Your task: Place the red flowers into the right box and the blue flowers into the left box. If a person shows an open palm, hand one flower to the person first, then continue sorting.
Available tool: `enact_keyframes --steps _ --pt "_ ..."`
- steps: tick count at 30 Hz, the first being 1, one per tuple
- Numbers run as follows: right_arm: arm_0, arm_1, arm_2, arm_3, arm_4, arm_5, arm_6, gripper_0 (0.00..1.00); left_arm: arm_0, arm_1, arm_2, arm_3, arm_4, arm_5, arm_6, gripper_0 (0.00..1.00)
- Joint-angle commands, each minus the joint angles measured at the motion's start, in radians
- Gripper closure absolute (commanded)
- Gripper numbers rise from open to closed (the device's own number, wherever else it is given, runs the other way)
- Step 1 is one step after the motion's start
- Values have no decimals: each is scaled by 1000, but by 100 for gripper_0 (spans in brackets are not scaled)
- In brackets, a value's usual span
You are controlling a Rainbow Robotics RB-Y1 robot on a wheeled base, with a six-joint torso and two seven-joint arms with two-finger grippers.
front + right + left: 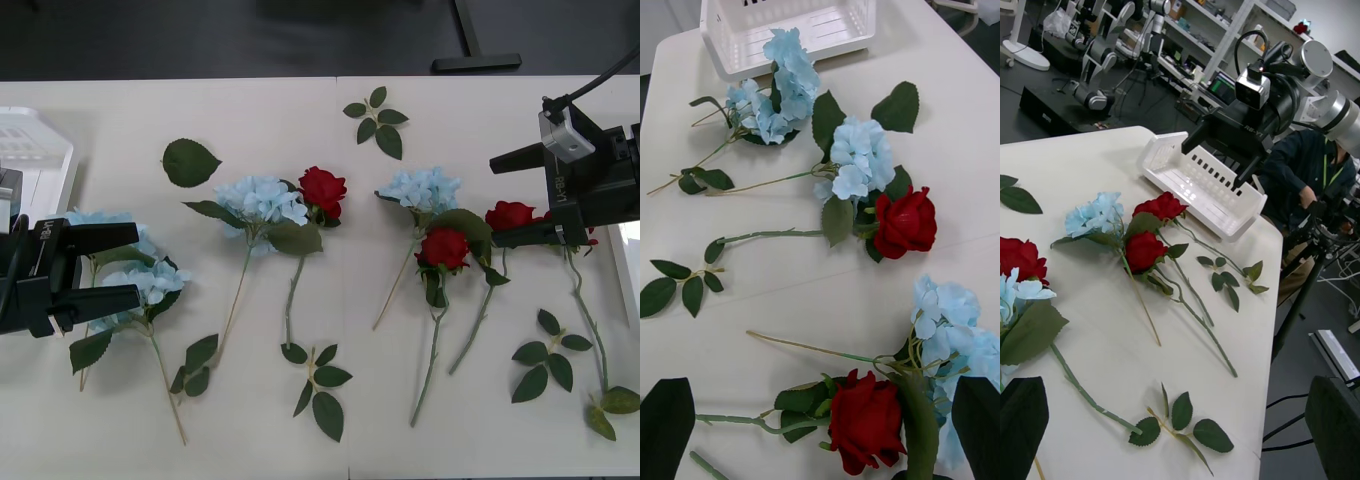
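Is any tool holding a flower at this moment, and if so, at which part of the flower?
Nothing is held. The left tool is open over the blue flowers; the right tool is open above the red flowers.

A white table [300,110] meets a dark floor [250,40] beyond its far edge. Shelving [1225,30] cluttered with equipment lines the room behind.

White worktop [470,420], blue flowers [262,200] and red flowers [443,248] strewn across it, loose green leaf sprigs [378,122], left box [30,150] at one end, right box [1202,184] at the other
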Motion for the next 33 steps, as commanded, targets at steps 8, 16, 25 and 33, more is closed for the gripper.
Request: enact_keyframes --steps 8,16,25,33 --pt "62 -47 -12 -20 23 -3 16 0 53 113 115 -71 7 10 23 0" --pt "51 -17 -26 -6 316 43 -544 0 101 146 295 -112 -141 11 335 0" --pt "27 64 -25 39 647 101 -933 0 95 158 269 18 -386 22 650 0" --pt "-59 156 24 272 848 124 -950 0 27 158 220 152 -570 4 793 0"
